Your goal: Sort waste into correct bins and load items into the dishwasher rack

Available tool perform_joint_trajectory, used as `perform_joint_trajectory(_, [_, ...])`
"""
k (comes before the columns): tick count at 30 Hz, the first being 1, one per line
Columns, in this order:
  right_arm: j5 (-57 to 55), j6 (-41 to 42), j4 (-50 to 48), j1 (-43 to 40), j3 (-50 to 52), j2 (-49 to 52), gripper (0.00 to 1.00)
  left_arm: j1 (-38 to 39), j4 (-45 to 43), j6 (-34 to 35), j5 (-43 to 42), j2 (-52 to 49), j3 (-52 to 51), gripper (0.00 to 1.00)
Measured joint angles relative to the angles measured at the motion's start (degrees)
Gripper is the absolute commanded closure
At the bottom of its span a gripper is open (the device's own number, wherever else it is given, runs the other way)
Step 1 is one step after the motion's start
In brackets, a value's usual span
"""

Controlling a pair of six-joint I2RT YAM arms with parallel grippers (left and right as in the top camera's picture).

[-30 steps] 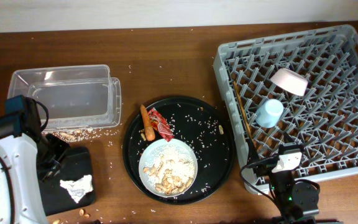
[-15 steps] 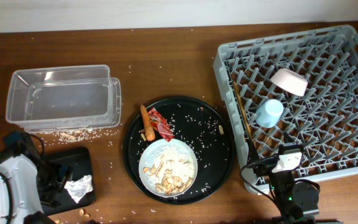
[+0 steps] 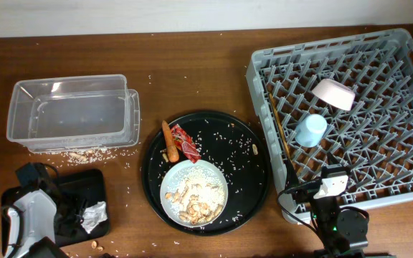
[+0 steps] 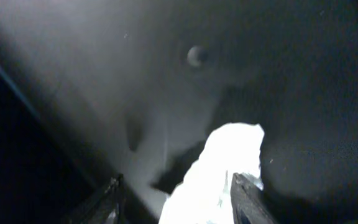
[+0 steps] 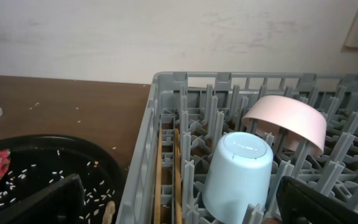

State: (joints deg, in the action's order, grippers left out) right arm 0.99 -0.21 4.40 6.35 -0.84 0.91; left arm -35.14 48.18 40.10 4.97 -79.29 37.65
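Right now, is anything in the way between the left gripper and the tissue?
Nothing visible is. The left gripper hangs right over the tissue in the flat black tray. The wrist view shows the tissue between its open fingers, with nothing in front of it.

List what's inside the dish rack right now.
The rack holds a pink bowl, overturned, a light-blue cup beside it, and wooden chopsticks along its left edge. Anything beneath the bowl or cup is covered.
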Motion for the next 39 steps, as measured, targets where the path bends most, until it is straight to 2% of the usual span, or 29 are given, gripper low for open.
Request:
perform_joint_trajectory(2, [0.0, 0.0, 0.0, 0.0, 0.0, 0.0, 0.02, 0.0, -1.0, 0.0, 0.0, 0.0, -0.1, 0.51])
perform_joint_trajectory(3, [0.0, 0.0, 0.0, 0.0, 0.0, 0.0, 0.02, 0.0, -1.2, 0.0, 0.0, 0.0, -0.1, 0.55])
perform_joint_trajectory(5, [0.0, 0.0, 0.0, 0.0, 0.0, 0.0, 0.02, 0.0, -1.2, 0.1, 0.0, 0.0, -0.1, 0.70])
perform_joint_trajectory(6, [0.0, 0.0, 0.0, 0.0, 0.0, 0.0, 0.02, 0.0, -1.4, 0.2, 0.0, 0.0, -0.1, 0.73])
perform_joint_trajectory(10, [0.0, 0.0, 0.0, 0.0, 0.0, 0.0, 0.02, 0.0, -3.8, 0.0, 0.0, 0.0, -1.0, 0.73])
perform_joint_trajectory(11, [0.0, 0.0, 0.0, 0.0, 0.0, 0.0, 0.02, 0.0, -4.3, 0.1, 0.0, 0.0, -1.7, 0.75])
perform_joint_trajectory(12, [0.0, 0.0, 0.0, 0.0, 0.0, 0.0, 0.02, 0.0, -4.3, 0.1, 0.0, 0.0, -2.2, 0.90])
perform_joint_trajectory(13, [0.0, 0.0, 0.0, 0.0, 0.0, 0.0, 0.02, 0.0, -4.3, 0.1, 0.0, 0.0, -2.5, 1.00])
perform_joint_trajectory(18, [0.0, 0.0, 0.0, 0.0, 0.0, 0.0, 0.02, 0.0, -3.3, -1.4, -2.9, 0.0, -2.6, 1.00])
perform_joint_trajectory(22, [0.0, 0.0, 0.0, 0.0, 0.0, 0.0, 0.02, 0.0, 4.7, -3.6, -4.7, 0.0, 1.9, 1.00])
perform_joint_trajectory(26, [0.0, 0.0, 0.0, 0.0, 0.0, 0.0, 0.02, 0.0, 15.1, -5.4, -5.5, 0.3, 14.4, 1.00])
perform_joint_trajectory(29, [0.0, 0.0, 0.0, 0.0, 0.0, 0.0, 0.02, 0.1, 19.1, -8.7, -7.0, 1.2, 25.1, 1.00])
perform_joint_trajectory(32, [0.0, 0.0, 0.0, 0.0, 0.0, 0.0, 0.02, 2.2, 15.3, -12.7, -11.8, 2.1, 31.5, 1.00])
perform_joint_trajectory(36, [0.0, 0.0, 0.0, 0.0, 0.0, 0.0, 0.02, 9.5, 1.4, -15.4, -17.6, 1.9, 32.7, 1.00])
perform_joint_trajectory(39, [0.0, 0.0, 0.0, 0.0, 0.0, 0.0, 0.02, 17.1, -9.0, -16.3, -16.9, -0.3, 32.8, 0.99])
